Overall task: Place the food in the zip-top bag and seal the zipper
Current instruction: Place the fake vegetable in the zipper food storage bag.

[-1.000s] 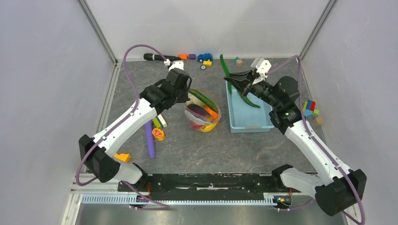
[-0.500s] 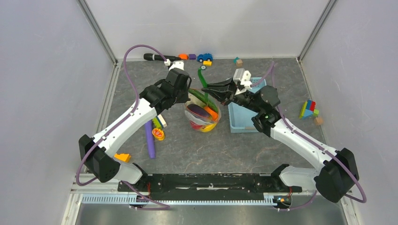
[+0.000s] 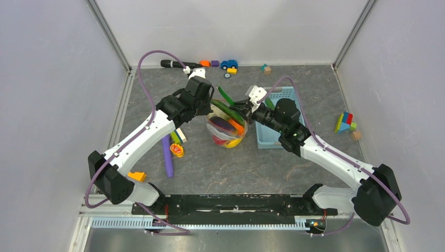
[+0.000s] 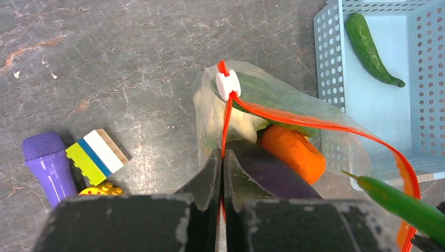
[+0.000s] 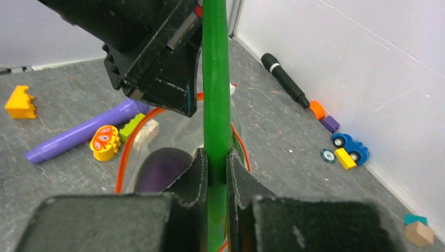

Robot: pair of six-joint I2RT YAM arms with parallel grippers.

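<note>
The clear zip-top bag (image 3: 224, 128) stands open mid-table, with its orange-red zipper (image 4: 315, 122) and white slider (image 4: 228, 85). Inside it are an orange piece (image 4: 291, 149), a purple eggplant (image 4: 267, 170), a pale cabbage (image 4: 233, 122) and a green cucumber (image 4: 262, 92). My left gripper (image 3: 208, 107) is shut on the zipper strip (image 4: 222, 152) at the bag's left rim. My right gripper (image 3: 242, 108) is shut on a long green pepper (image 3: 226, 97), also in the right wrist view (image 5: 216, 105), held over the bag's mouth. Another green pepper (image 4: 370, 50) lies in the basket.
A light blue basket (image 3: 273, 135) stands right of the bag. A purple stick (image 3: 168, 157), a yellow toy (image 3: 177, 150) and blocks (image 4: 97, 152) lie to the left. A microphone (image 3: 176, 64), a blue car (image 3: 229, 64) and blocks line the back wall. Coloured blocks (image 3: 345, 122) lie at right.
My right gripper has carried the long green pepper leftward from above the basket to over the bag's mouth. The left arm and the bag have not moved.
</note>
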